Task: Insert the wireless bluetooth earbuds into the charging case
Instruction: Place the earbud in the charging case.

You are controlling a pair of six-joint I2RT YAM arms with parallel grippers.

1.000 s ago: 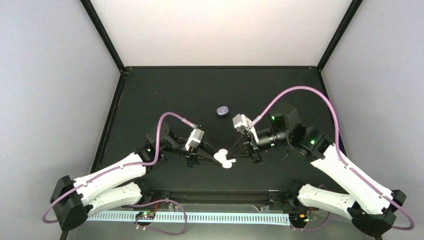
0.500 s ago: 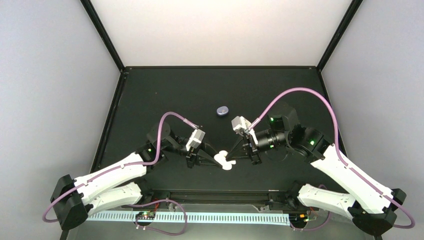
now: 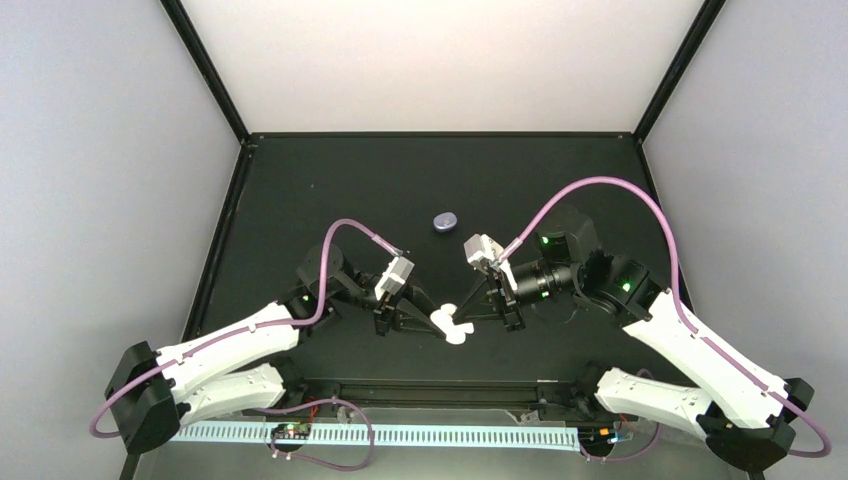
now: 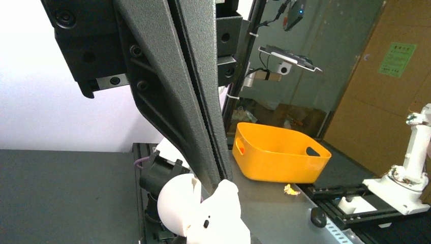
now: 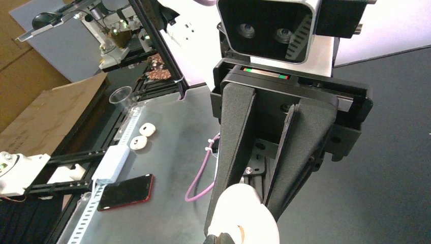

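Note:
A white charging case (image 3: 452, 325) hangs open between my two grippers, just above the black table near its front middle. My left gripper (image 3: 432, 320) comes in from the left and is shut on it. In the left wrist view the fingers (image 4: 203, 152) run down to the case (image 4: 226, 213), with the rounded lid to its left. My right gripper (image 3: 468, 312) comes in from the right. In the right wrist view its fingers (image 5: 231, 152) clamp a white rounded part of the case (image 5: 254, 223). I can make out no earbuds in any view.
A small lilac-purple case (image 3: 445, 221) lies closed on the table behind the grippers. Off the table I see an orange bin (image 4: 277, 152), a red-edged phone (image 5: 124, 190) and a white power strip (image 5: 112, 162). The table's front rail (image 3: 420, 385) is close below the case.
Both wrists have shifted only slightly. The left one has crept right and the right one a little down. The white case stays held between the two grippers.

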